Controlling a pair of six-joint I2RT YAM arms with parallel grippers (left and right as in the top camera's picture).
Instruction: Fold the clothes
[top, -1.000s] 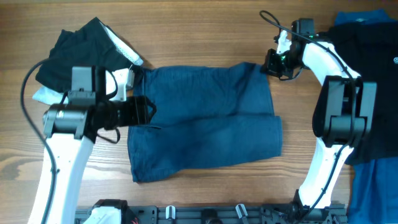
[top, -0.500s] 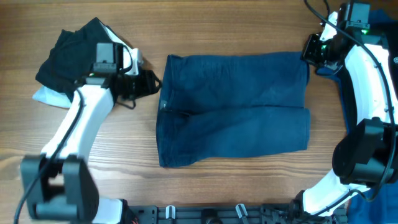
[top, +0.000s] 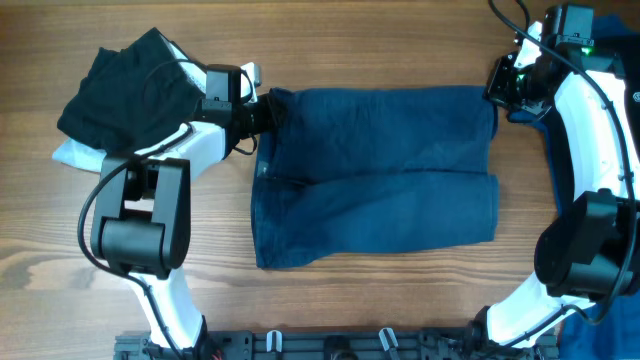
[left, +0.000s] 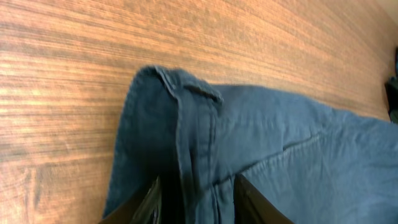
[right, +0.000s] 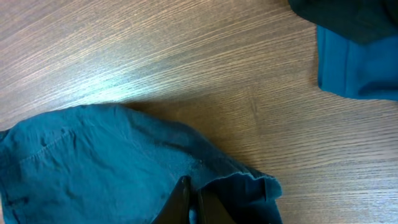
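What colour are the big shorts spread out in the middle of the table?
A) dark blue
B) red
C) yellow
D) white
A: the shorts lying spread on the wooden table are dark blue all over.

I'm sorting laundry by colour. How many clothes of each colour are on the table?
Dark blue: 1, the dark blue shorts
Black: 2, the black bundle with white lining and the black top
Brighter blue: 1, the blue cloth lying partly under the black top
Total: 4
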